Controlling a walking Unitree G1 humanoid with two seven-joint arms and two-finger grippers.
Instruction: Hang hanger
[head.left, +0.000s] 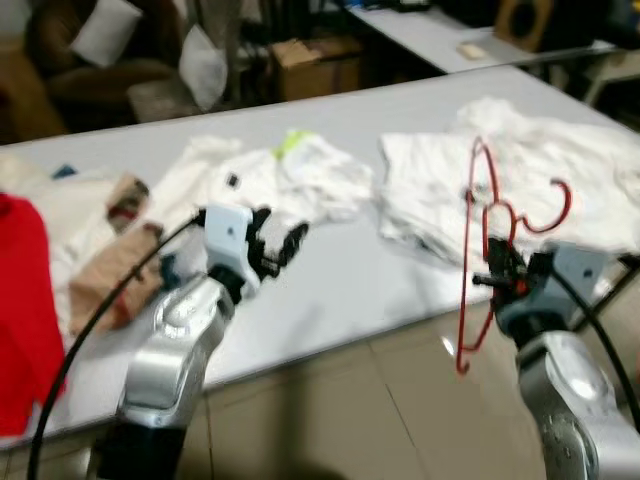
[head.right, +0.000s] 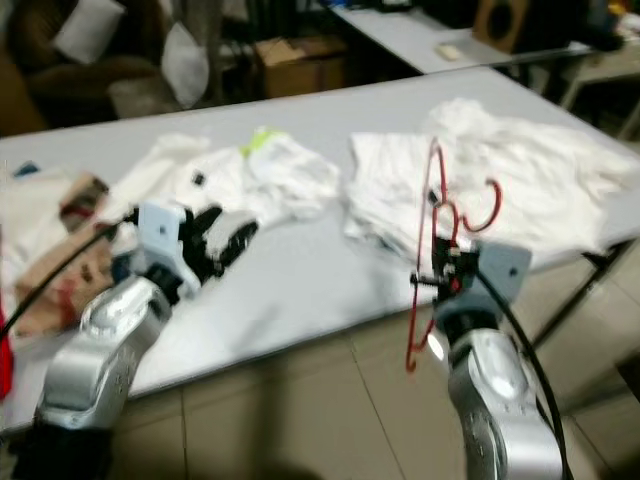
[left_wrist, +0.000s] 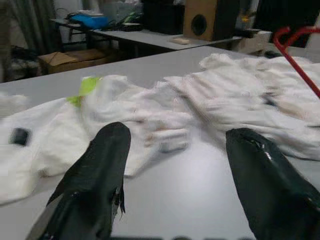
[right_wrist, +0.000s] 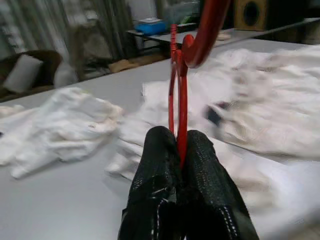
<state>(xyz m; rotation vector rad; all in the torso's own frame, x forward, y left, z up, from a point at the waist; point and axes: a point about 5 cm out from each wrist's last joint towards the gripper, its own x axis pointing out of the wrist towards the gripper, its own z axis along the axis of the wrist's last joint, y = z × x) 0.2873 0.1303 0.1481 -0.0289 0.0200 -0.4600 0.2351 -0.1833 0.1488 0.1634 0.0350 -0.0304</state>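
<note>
A thin red hanger (head.left: 480, 240) stands nearly upright at the table's front right edge, its hook (head.left: 556, 205) curling to the right. My right gripper (head.left: 503, 268) is shut on its frame, the two black fingers (right_wrist: 155, 165) pinching the red bar (right_wrist: 181, 115). My left gripper (head.left: 280, 245) hovers open over the grey table (head.left: 340, 280) with nothing between its fingers (left_wrist: 97, 175); it points toward a white garment (head.left: 300, 180) with a yellow-green tag. A larger white garment (head.left: 520, 180) lies spread behind the hanger.
Beige and patterned clothes (head.left: 115, 260) and a red cloth (head.left: 22, 300) lie at the table's left. A tiled floor (head.left: 350, 410) runs under the front edge. Behind are a cardboard box (head.left: 315, 65), a sofa with pillows (head.left: 100, 35), and a second table with a speaker (left_wrist: 202, 19).
</note>
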